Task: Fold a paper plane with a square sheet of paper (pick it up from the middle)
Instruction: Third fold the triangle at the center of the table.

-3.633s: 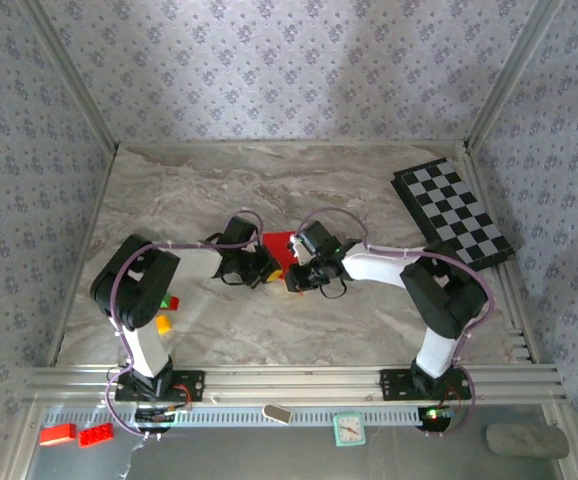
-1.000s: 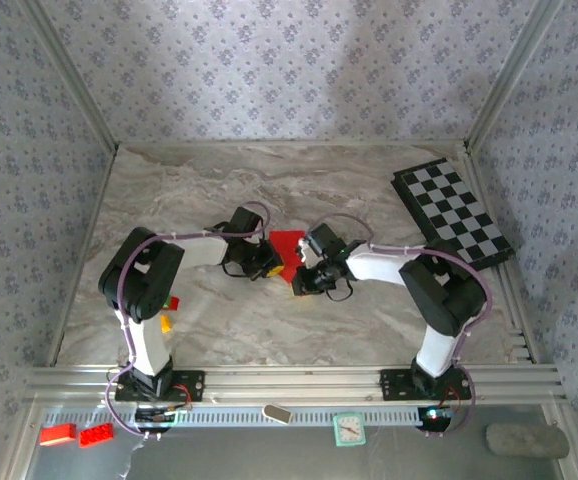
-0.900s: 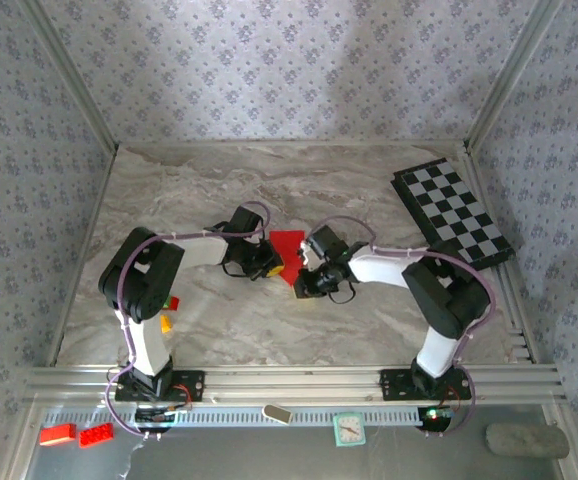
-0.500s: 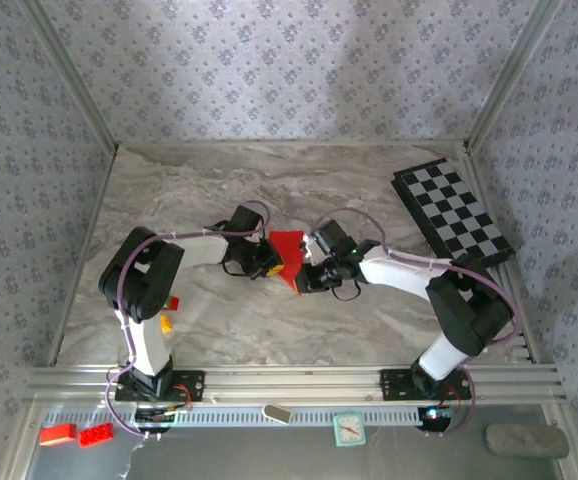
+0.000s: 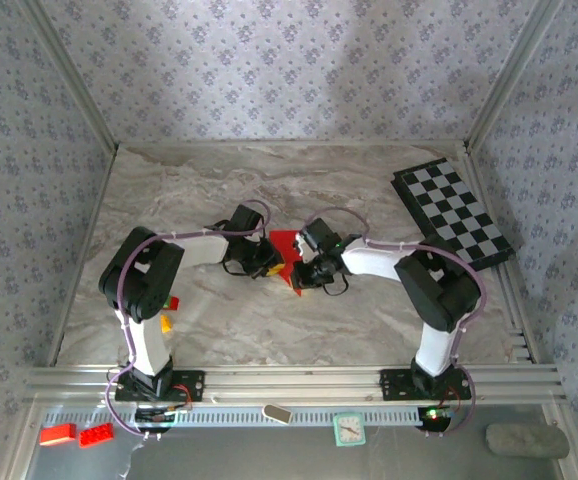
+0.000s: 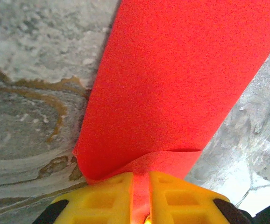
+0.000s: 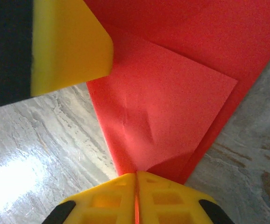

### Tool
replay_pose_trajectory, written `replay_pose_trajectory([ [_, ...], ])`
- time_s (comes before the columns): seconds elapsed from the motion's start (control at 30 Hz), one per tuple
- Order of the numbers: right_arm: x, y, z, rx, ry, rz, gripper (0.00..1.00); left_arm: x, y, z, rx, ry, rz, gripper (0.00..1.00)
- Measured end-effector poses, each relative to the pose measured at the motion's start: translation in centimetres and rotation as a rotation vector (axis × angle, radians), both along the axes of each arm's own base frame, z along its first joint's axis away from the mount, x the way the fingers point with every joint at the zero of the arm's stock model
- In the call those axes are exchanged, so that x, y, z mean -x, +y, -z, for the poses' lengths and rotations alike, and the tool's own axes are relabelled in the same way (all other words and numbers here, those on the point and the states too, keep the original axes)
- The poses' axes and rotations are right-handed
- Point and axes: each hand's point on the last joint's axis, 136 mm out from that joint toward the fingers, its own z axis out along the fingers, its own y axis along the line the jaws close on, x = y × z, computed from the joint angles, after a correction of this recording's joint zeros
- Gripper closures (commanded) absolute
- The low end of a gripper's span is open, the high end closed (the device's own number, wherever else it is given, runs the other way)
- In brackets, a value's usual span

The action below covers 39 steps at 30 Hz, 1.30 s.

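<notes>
The square sheet of paper (image 5: pixel 286 243), bright red, lies at the table's middle as a folded wedge pointing toward the near side. A finished paper plane is out of view. My left gripper (image 5: pixel 270 266) is shut on the sheet's left edge; in the left wrist view the paper (image 6: pixel 172 84) curls up between the yellow fingers (image 6: pixel 102 196). My right gripper (image 5: pixel 298 275) is shut on the near tip. The right wrist view has a folded flap (image 7: pixel 172 102) running into the closed gripper (image 7: pixel 136 175), with a left finger (image 7: pixel 65 42) close by at top left.
A black-and-white checkered board (image 5: pixel 454 212) lies at the back right. Small toy bricks (image 5: pixel 168 312) sit beside the left arm's base link. Red bricks (image 5: pixel 74 434), a small clock (image 5: pixel 348 428) and a grey object (image 5: pixel 525 440) rest beyond the near rail. The marble table (image 5: pixel 219 180) has metal-framed walls.
The right arm's elbow swung outward and came back. The right gripper shifted slightly left toward the left gripper, both keeping hold of the paper. The left arm barely moved.
</notes>
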Motion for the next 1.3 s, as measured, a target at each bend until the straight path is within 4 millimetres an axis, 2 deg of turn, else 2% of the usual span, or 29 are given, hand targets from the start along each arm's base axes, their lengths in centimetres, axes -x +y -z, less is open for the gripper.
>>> replay_pose_trajectory([
  [0.33, -0.2, -0.2, 0.1, 0.02, -0.017, -0.02, 0.9, -0.5, -0.8, -0.8, 0.025, -0.093, 0.088, 0.78],
  [0.57, -0.2, -0.2, 0.1, 0.024, -0.014, -0.022, 0.91, 0.5, -1.2, -1.0, 0.021, -0.136, 0.156, 0.82],
  [0.87, -0.2, -0.2, 0.1, 0.026, -0.012, -0.022, 0.91, 1.9, -1.4, -0.2, 0.0, -0.134, 0.201, 0.83],
  [1.13, -0.2, -0.3, 0.2, 0.035, -0.04, -0.071, 0.91, 1.6, -0.9, 0.2, -0.057, -0.128, 0.198, 0.83],
  [1.3, -0.1, -0.4, 0.2, 0.05, -0.076, -0.137, 0.91, 0.2, -0.4, 0.2, -0.108, -0.135, 0.195, 0.83],
])
